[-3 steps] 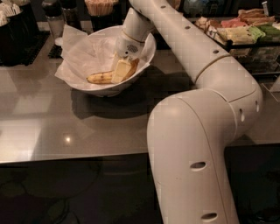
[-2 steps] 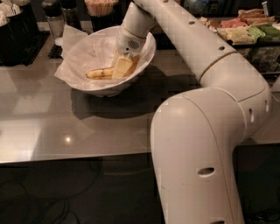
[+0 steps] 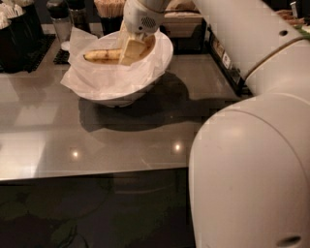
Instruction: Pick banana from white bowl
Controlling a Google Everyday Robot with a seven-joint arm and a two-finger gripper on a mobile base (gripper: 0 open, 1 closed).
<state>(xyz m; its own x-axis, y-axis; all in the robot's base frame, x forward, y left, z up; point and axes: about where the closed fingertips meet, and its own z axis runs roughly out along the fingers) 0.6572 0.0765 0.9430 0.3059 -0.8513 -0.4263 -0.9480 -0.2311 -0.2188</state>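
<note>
The banana [image 3: 101, 54] is yellow with brown speckles and lies about level, up near the rim of the white bowl [image 3: 163, 54], which is lined with crumpled white paper [image 3: 80, 77]. My gripper [image 3: 130, 48] reaches down into the bowl from above and is shut on the banana's middle; its pale yellow fingers [image 3: 132, 50] hide that part. The banana's left end points left and is free.
The bowl stands on a grey glossy counter [image 3: 97, 140]. Dark cups [image 3: 14, 29], a shaker [image 3: 60, 19] and a holder of sticks [image 3: 110, 9] stand behind it. My bulky white arm [image 3: 252, 169] fills the right side. A black strip runs along the counter's front edge.
My gripper has risen with the banana, which now hangs higher in the bowl than before. The bowl has stayed in place. My arm's large link has swung closer on the right.
</note>
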